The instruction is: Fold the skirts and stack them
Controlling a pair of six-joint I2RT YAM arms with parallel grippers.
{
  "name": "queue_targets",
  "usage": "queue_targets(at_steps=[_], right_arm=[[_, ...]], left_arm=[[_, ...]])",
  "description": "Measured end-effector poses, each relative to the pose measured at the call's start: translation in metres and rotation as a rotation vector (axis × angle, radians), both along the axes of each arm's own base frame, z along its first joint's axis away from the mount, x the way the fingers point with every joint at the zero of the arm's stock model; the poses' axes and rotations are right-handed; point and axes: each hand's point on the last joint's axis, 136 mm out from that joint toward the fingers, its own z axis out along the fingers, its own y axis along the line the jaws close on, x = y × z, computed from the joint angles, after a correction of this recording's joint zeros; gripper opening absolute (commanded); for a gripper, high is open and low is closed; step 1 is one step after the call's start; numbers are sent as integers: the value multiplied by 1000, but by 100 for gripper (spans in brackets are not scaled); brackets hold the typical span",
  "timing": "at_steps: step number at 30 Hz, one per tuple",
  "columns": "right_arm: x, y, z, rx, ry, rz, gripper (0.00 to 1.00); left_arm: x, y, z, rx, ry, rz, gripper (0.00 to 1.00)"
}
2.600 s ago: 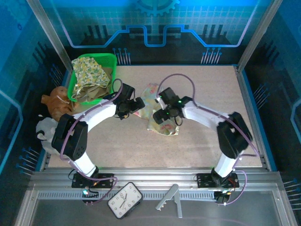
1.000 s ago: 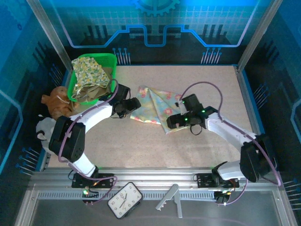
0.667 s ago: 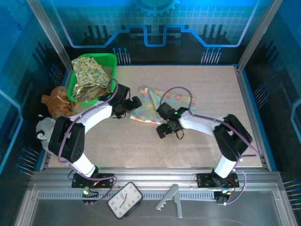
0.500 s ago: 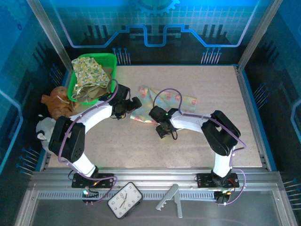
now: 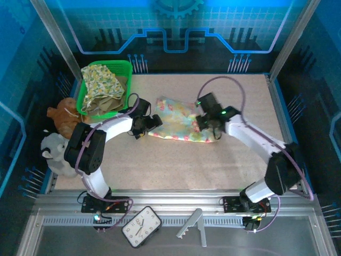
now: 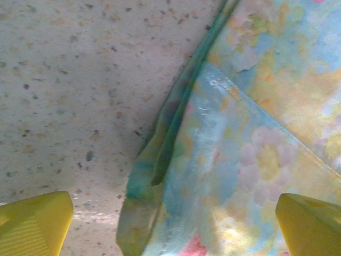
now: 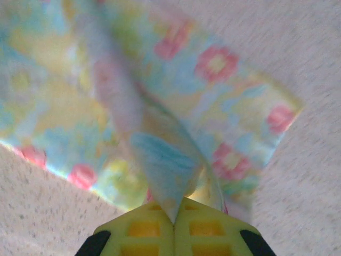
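On speckled tabletop (image 5: 160, 160), soft pastel skirt (image 5: 178, 125) peaks within the right gripper (image 7: 174, 216).

Pastel patchwork skirt (image 5: 178, 128) lying on the table (image 5: 240, 165); left gripper (image 5: 155, 122) at its left edge, right gripper (image 5: 206, 127) over its right part. Green basket (image 5: 127, 69) holds a floral skirt (image 5: 101, 80).

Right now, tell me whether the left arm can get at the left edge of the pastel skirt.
Probably yes: the left hand hangs open right over the hemmed edge of the pastel skirt, with nothing between them.
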Motion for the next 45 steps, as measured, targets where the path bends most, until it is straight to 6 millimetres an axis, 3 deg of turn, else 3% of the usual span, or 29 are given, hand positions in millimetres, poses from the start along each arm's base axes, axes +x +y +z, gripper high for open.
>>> queue_targets(at_steps=[4,9,12,16,19,24,27,29,32,36,39,43,45], right_arm=[[1,-5,27,76,-47,116,0],[-15,11,43,122,-68,346,0],[-27,21,50,147,-79,447,0],[-39,28,52,168,-81,521,0],[-47,33,45,174,-61,554,0],[-53,32,31,172,-20,547,0],[-46,30,19,172,23,494,0],[-38,28,5,168,82,447,0],[-21,20,-33,152,218,337,0],[-4,-2,-82,137,389,154,0],[5,-23,-102,127,457,31,1],[16,-49,-118,129,512,-100,10],[16,-56,-124,128,533,-135,25]], left_arm=[[13,-7,20,-22,-49,-16,99],[27,-11,82,-60,-195,-28,99],[24,-8,120,-85,-277,-15,99],[15,-3,146,-127,-323,34,99],[5,0,136,-160,-285,94,98],[-19,11,82,-189,-139,246,96],[-37,21,58,-191,-77,335,96],[-44,24,52,-196,-62,359,96],[-43,23,53,-196,-64,348,98],[-35,18,57,-178,-74,309,99],[-36,16,50,-167,-57,291,99],[-37,9,38,-143,-24,254,99],[-37,2,37,-135,-16,230,99]])
